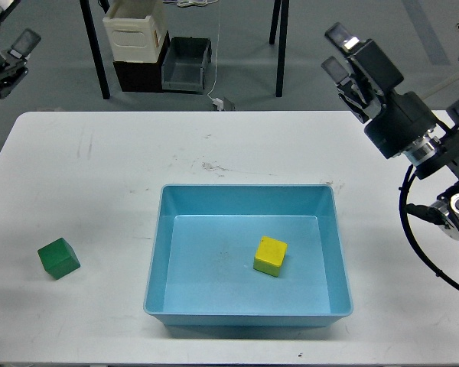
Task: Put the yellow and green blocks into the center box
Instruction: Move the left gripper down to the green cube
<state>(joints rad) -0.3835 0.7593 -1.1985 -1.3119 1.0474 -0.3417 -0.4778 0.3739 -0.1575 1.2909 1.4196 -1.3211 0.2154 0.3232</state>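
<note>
White table (pixel 237 145): yellow block (pixel 270 255) already in tray (pixel 159 252), so our left gripper (pixel 14 53), finger state unclear, should move over to green block (pixel 59 258), then drop onto it; right gripper (pixel 338 52) spread, empty.

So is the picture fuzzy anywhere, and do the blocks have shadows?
Head view: mostly sharp; the small bright yellow cube in the light-blue plastic tray and the small dark green cube on the white table cast only faint, soft shadows. No strong glare. The left pincer at the edge looks dark and a bit blurry.
</note>
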